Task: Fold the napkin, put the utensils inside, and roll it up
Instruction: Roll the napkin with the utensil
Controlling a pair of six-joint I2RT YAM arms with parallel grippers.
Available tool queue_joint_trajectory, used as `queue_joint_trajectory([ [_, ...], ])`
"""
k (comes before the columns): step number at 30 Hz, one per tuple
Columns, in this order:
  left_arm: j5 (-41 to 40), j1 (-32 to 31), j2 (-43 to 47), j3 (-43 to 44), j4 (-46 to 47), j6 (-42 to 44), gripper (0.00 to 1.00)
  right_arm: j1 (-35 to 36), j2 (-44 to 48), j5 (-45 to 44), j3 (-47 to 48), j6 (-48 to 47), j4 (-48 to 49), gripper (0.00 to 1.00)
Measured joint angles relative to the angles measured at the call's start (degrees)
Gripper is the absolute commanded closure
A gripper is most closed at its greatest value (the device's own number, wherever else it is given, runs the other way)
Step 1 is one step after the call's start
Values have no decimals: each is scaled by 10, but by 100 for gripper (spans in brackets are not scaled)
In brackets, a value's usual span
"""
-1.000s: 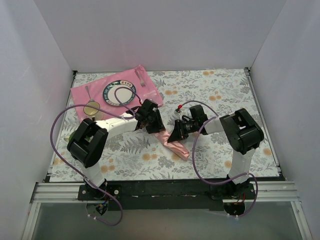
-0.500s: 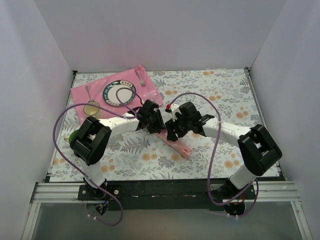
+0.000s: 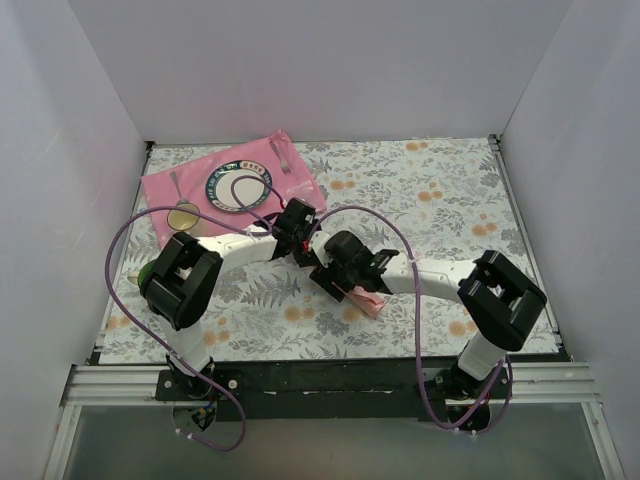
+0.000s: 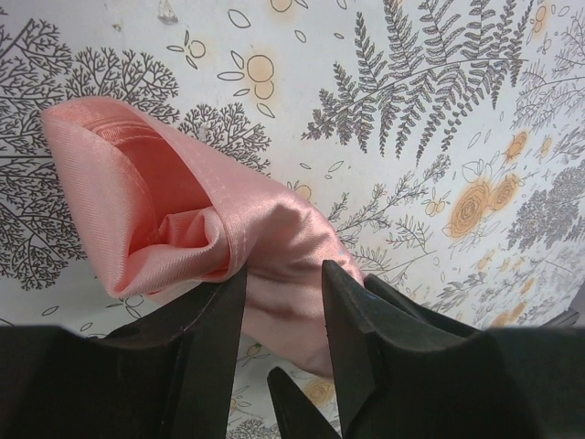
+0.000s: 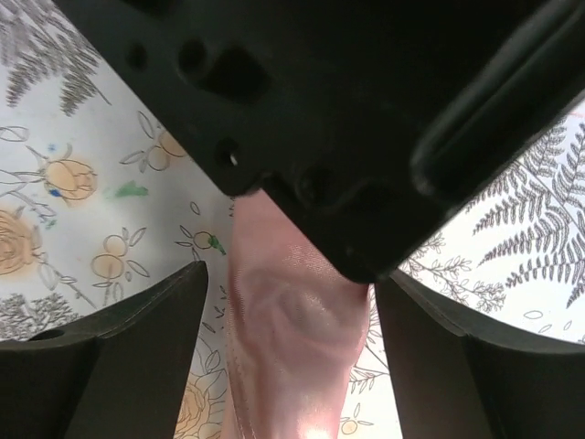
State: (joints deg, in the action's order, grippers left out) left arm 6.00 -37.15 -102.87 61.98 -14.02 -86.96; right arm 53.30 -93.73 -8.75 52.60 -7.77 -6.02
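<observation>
White walls box in a table spread with a fern-and-blossom printed tablecloth [image 4: 411, 110]. At its middle the left gripper [image 4: 279, 315] has its fingers [image 4: 215, 338] clamped on the napkin [image 4: 174, 183], pinching a fold of the salmon-pink, slightly shiny cloth. Ahead of the fingertips the napkin lies on the table as a loose roll, its open end showing bunched folds inside.

Head to head with it, the right gripper [image 5: 288, 302] holds its fingers [image 5: 137, 347] wide apart, one on each side of the roll. The cloth runs up between them and passes under the black body of the left gripper, which fills the top of the right wrist view. Seen from above, one end of the napkin sticks out on the near right side of the right gripper.

Beyond the left gripper, toward the far left and well apart from the napkin, lies a hot-pink mat [image 3: 297, 180]. It carries a plate [image 3: 214, 186] with a dark patterned rim, a utensil [image 3: 176, 186] on one side of it and a second utensil [image 3: 283, 156] on the other, too small to tell their kind. A small round yellowish dish [image 3: 183, 217] sits at the mat's near edge, left of the left gripper. A purple cable [image 3: 250, 180] loops over the plate.
</observation>
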Motion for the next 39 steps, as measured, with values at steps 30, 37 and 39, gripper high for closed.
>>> queue_joint_trajectory([
  [30, 18, 41, 31, 19, -42, 13, 50, -38, -13, 29, -52, 70, 113, 66],
  [37, 51, 45, 56, 20, -32, 6, 50, -97, -10, 139, -61, 102, 123, 68],
  [39, 60, 45, 56, 20, -26, 3, 51, -112, -10, 170, -64, 111, 128, 68],
])
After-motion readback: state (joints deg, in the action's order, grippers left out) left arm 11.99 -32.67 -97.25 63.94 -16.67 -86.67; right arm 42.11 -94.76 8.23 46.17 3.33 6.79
